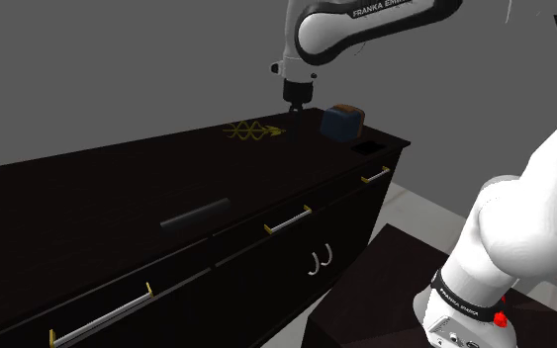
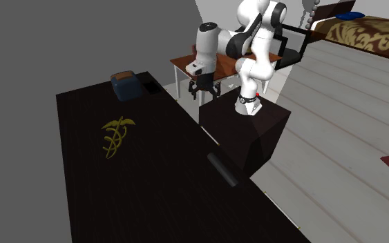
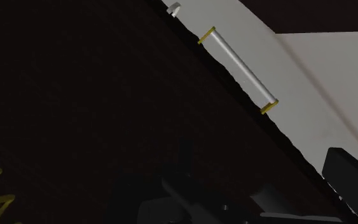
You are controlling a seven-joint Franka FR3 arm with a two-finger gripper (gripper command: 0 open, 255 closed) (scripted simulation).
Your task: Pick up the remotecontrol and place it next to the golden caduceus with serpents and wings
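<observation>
Shoulder view, left to right: the remote (image 1: 195, 214) lies flat on the dresser (image 1: 88, 198), a dark bar near the front edge; the caduceus (image 1: 253, 130) lies further along the top; the gripper (image 1: 296, 102) hangs above the top just past it, well apart from the remote; a blue box (image 1: 343, 121) stands at the end. Wrist view has the black fingers (image 3: 171, 194) faint against the dark top, standing apart with nothing between them, so the hand is spread and empty. I judge the step in hand to be the reach for the remote, no grasp yet; next the gripper must travel along the dresser, turn to span the remote's narrow width, and come down. The arm (image 1: 365, 25) reads "FRANKA EMIKA"; the band near its base is too small to read.
</observation>
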